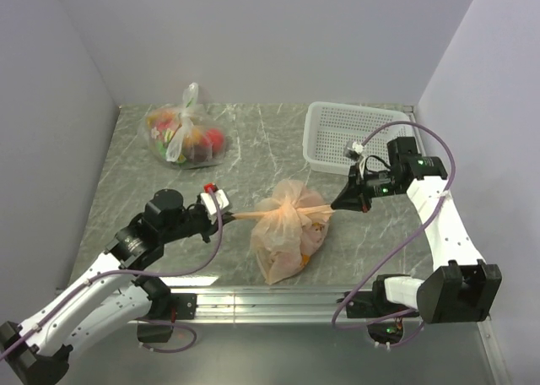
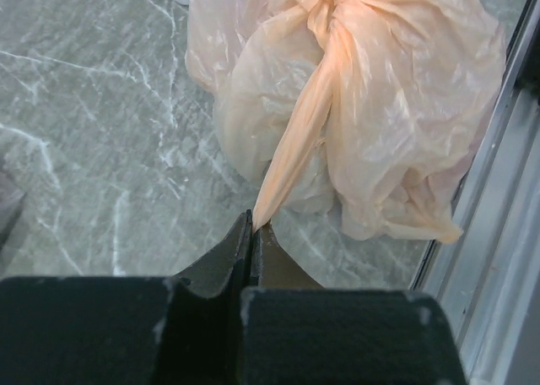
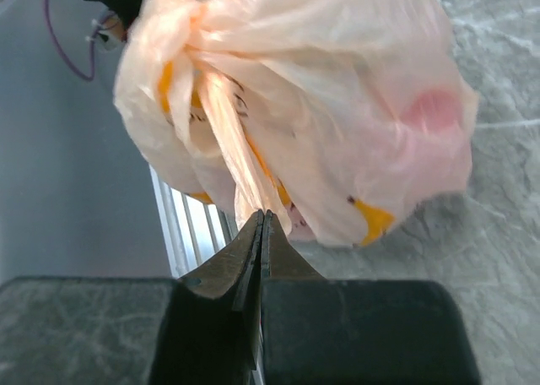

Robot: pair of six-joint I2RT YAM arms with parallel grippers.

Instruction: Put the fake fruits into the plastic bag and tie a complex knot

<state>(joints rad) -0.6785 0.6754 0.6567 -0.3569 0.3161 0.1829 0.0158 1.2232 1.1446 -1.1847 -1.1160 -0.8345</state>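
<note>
The peach-orange plastic bag (image 1: pixel 287 229) lies near the table's front edge, bulging, with its handles twisted together at a knot (image 1: pixel 289 201). The fake fruits show only as faint pink and orange patches through the film (image 3: pixel 432 111). My left gripper (image 1: pixel 224 216) is shut on one handle (image 2: pixel 295 144), stretched taut to the left of the knot. To the right, my right gripper (image 1: pixel 334 207) is shut on the other handle (image 3: pixel 236 161). In each wrist view the jaws pinch the strip at their tips, left (image 2: pixel 254 226) and right (image 3: pixel 265 218).
A clear bag (image 1: pixel 184 136) of mixed fruits with white handles sits at the back left. A white perforated basket (image 1: pixel 350 136) stands at the back right, behind my right arm. A metal rail (image 1: pixel 270 299) runs along the front edge, just beside the bag.
</note>
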